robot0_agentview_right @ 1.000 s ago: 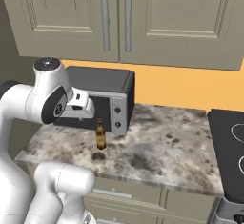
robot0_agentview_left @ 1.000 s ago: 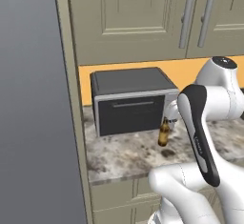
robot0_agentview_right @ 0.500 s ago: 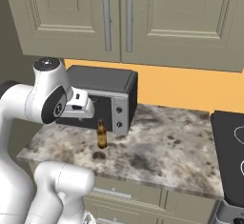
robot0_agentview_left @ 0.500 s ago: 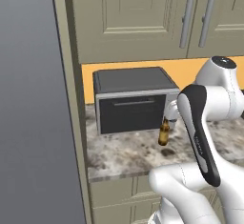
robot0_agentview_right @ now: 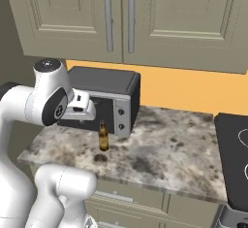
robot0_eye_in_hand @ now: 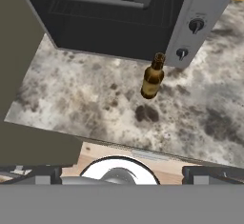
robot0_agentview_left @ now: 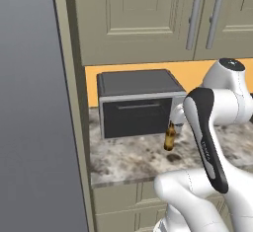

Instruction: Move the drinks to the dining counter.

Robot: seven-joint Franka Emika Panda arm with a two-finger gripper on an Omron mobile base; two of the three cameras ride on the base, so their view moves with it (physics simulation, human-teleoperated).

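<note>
One of the drinks, a slim brown glass bottle [robot0_agentview_left: 169, 137] [robot0_agentview_right: 102, 136] [robot0_eye_in_hand: 153, 76], stands upright on the marbled stone counter [robot0_agentview_right: 164, 149], just in front of a black toaster oven [robot0_agentview_right: 104, 98], near its knob side. My gripper [robot0_eye_in_hand: 121, 175] hovers above the counter's front edge, to the bottle's left in the right base view and well apart from it. Its fingertips [robot0_eye_in_hand: 35, 175] stand wide open with nothing between them. My hand [robot0_agentview_right: 80, 109] hangs in front of the oven door. The dining counter is out of view.
Beige-green wall cabinets [robot0_agentview_right: 121, 18] hang above the counter, with an orange backsplash [robot0_agentview_right: 193, 91] behind it. A black stovetop [robot0_agentview_right: 235, 154] lies at the counter's right end. A tall grey panel [robot0_agentview_left: 34, 127] bounds the left side. Drawers [robot0_agentview_left: 128, 201] sit below the counter.
</note>
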